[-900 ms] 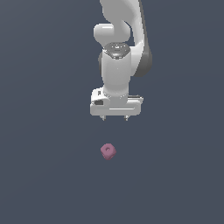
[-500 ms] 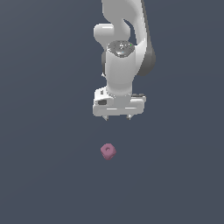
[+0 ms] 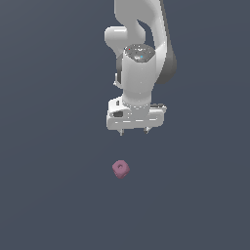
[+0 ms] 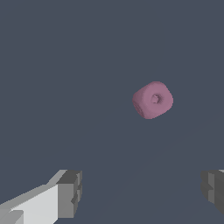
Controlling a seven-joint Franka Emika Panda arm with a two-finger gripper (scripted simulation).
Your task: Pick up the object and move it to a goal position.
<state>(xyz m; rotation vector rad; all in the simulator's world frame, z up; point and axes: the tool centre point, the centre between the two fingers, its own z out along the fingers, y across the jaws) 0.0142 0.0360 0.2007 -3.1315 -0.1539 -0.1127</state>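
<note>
Pink object (image 3: 120,168) unmoved | end effector (image 3: 134,131) released, shifted slightly | apart

- The backdrop (image 3: 49,195) in the exterior view is one flat, dark slate-blue field that fills the frame from edge to edge.
- No seam, corner or horizon separates floor from wall.
- The light is even and soft, with only a faint paler band across the lower right of the wrist view.
- The same slate-blue surface (image 4: 65,65) fills the wrist view.
</note>
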